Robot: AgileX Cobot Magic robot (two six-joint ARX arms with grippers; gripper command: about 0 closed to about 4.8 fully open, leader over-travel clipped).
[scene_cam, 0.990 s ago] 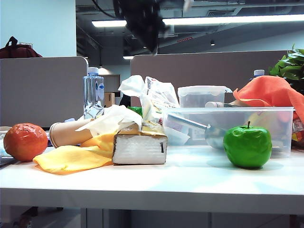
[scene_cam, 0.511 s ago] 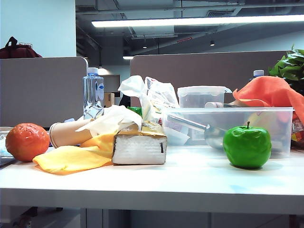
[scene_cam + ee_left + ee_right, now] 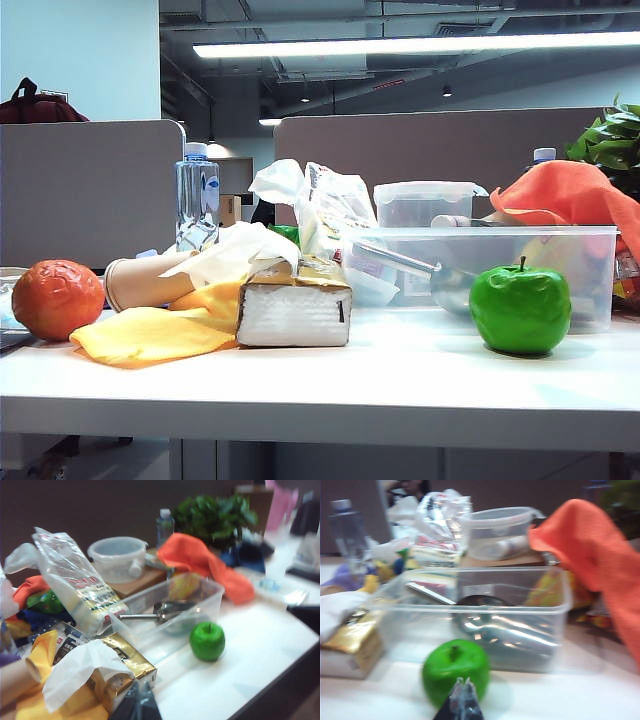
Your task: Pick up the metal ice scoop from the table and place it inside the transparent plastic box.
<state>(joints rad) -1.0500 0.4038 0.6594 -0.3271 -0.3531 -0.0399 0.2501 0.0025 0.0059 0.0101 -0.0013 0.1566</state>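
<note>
Risk: low. Metal ice scoop (image 3: 172,611) lies inside transparent plastic box (image 3: 560,255) on table (image 3: 400,380); a careless arm sweep could knock box or green apple (image 3: 520,308). Scoop sits approx 12 o'clock of left gripper (image 3: 140,700) and right gripper (image 3: 461,700), well apart. Both clenched, empty.

Green apple (image 3: 520,309) blocks transparent plastic box (image 3: 590,280) front; table (image 3: 400,375) foreground free.

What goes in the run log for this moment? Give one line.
metal ice scoop: inside transparent plastic box | left gripper: shut, empty, off the box | right gripper: shut, empty, before green apple
</note>
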